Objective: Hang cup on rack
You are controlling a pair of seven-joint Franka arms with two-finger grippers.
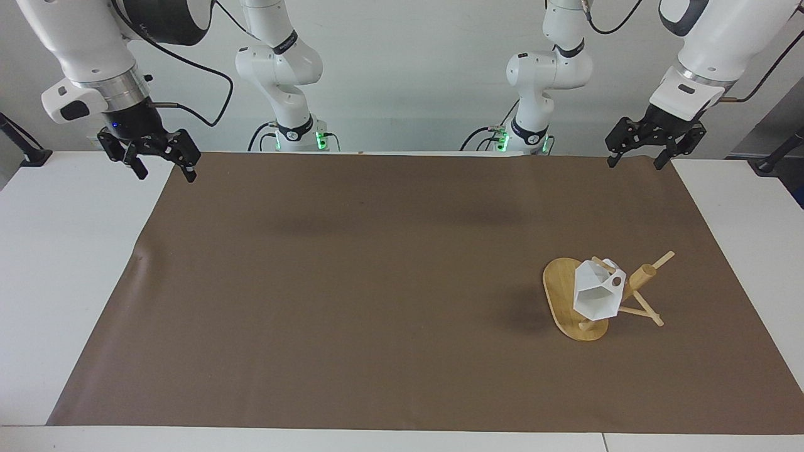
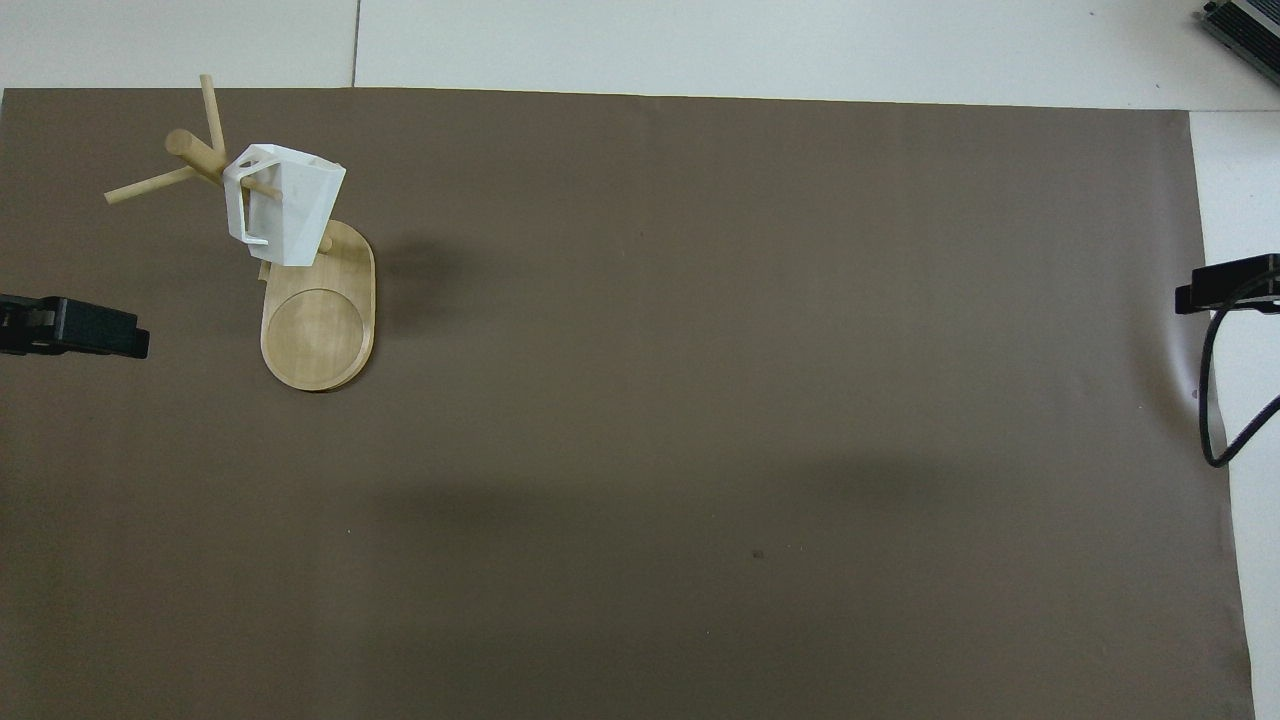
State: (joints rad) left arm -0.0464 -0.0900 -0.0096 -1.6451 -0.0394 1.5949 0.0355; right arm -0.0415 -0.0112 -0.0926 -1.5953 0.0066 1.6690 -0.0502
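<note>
On the tabletop (image 1: 75, 282), on its brown mat (image 1: 377, 282), the bamboo mug rack (image 1: 568, 295) stands at about four o'clock in the facing view, toward the left arm's end, and the white faceted cup (image 1: 597, 295) hangs from one of its pegs by the handle hole. The hanging step looks complete, so I judge nothing more is called for than parking. The left end effector (image 1: 653, 147) hovers released over the mat's corner at two o'clock, and the right end effector (image 1: 154, 157), also spread and empty, waits at ten o'clock.
</note>
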